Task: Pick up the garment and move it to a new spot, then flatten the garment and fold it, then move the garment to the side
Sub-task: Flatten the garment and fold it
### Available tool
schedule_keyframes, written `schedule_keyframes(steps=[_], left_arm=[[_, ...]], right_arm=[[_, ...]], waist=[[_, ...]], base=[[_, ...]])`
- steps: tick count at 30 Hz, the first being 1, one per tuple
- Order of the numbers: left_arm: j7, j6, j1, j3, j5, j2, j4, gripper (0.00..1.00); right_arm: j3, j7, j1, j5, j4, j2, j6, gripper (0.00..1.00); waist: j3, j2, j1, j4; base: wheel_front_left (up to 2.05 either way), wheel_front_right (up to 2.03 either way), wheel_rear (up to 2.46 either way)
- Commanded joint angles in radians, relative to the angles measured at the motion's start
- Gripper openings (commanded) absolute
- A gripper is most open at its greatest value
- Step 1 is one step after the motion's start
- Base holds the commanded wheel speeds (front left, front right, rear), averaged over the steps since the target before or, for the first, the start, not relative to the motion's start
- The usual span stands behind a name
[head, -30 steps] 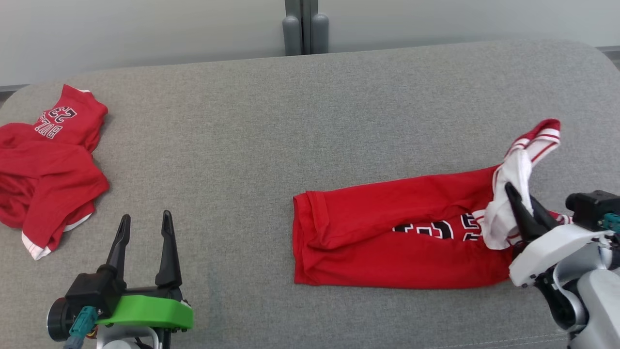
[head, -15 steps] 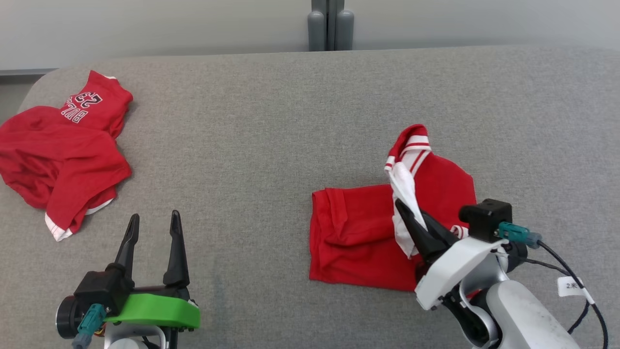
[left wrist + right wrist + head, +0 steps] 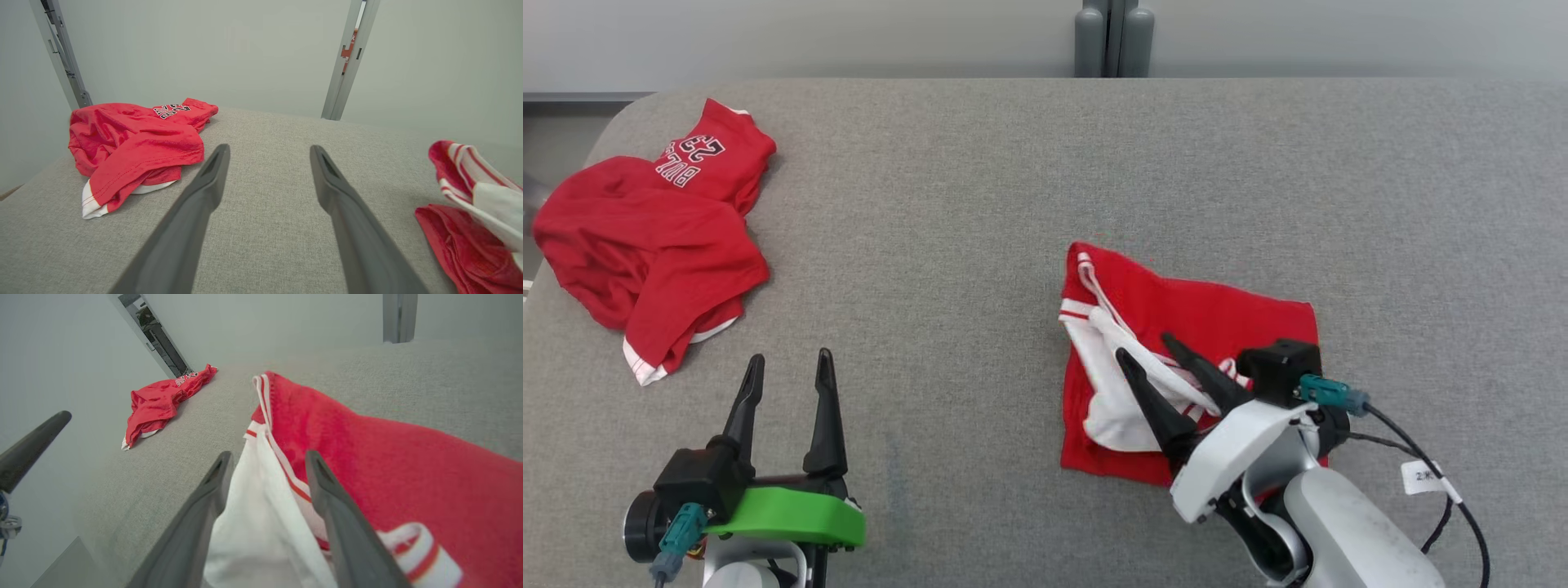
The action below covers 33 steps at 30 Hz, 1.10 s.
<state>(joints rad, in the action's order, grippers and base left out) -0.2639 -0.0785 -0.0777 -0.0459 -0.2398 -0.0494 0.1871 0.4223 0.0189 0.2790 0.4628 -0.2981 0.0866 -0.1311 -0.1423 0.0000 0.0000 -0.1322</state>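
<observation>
Folded red garment shows white lining under the spread right hand; left hand spread too.

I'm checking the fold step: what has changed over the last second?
The right gripper carried the white-trimmed end of the red garment toward the robot's left, folding it over the rest, then parted its jaws; the cloth now lies between them. The left gripper stayed open and idle, and the crumpled red garment kept its place; its shift in the head view is the camera's.
</observation>
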Motion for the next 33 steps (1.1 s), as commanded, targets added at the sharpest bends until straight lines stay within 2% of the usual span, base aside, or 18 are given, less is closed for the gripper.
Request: schedule_keyframes(steps=[1,9,13,19,20,21,22,25,33], left_arm=[[-0.001,0.003,-0.008,0.003,-0.002,-0.002,0.002,1.0],[-0.001,-0.004,0.007,0.007,0.009,-0.002,0.006,1.0],[0.0,-0.007,0.004,0.008,0.014,-0.002,0.006,1.0],[0.0,-0.01,-0.009,0.007,0.017,-0.002,-0.001,1.0],[0.0,-0.011,-0.01,0.008,0.017,-0.002,-0.001,1.0],[-0.001,-0.012,-0.01,0.009,0.017,-0.002,-0.002,1.0],[-0.001,-0.012,-0.011,0.009,0.018,-0.002,-0.002,1.0],[-0.001,-0.015,-0.018,0.008,0.02,-0.002,0.0,1.0],[-0.001,-0.013,-0.024,-0.001,0.015,-0.002,0.002,1.0]], right_arm=[[-0.02,0.028,0.02,0.002,0.0,0.019,0.001,1.0],[-0.162,0.133,0.025,0.007,0.019,0.104,0.001,1.0],[-0.239,0.144,-0.006,0.0,0.017,0.147,0.001,1.0],[-0.293,0.15,-0.043,-0.019,-0.01,0.198,0.001,1.0],[-0.294,0.15,-0.047,-0.016,-0.022,0.202,0.001,0.96],[-0.29,0.15,-0.048,-0.013,-0.039,0.205,0.001,0.41],[-0.284,0.152,-0.047,-0.013,-0.053,0.209,0.001,0.0],[-0.249,0.165,-0.029,-0.016,-0.108,0.214,0.001,0.0],[-0.091,0.213,0.042,-0.021,-0.253,0.175,0.001,0.0]], waist=[[0.007,0.0,0.0,0.01],[0.04,0.0,0.0,0.044],[0.044,0.0,0.0,0.053],[0.032,0.0,0.0,0.053],[0.03,0.0,0.0,0.052],[0.028,0.0,0.0,0.05],[0.026,0.0,0.0,0.048],[0.018,0.0,0.0,0.038],[0.009,0.0,0.0,0.003]], base=[[0.0,0.0,0.0],[0.0,0.0,0.0],[0.0,0.0,0.0],[0.0,0.0,0.0],[0.0,0.0,0.0],[0.0,0.0,0.0],[0.0,0.0,0.0],[0.0,0.0,0.0],[0.0,0.0,0.0]])
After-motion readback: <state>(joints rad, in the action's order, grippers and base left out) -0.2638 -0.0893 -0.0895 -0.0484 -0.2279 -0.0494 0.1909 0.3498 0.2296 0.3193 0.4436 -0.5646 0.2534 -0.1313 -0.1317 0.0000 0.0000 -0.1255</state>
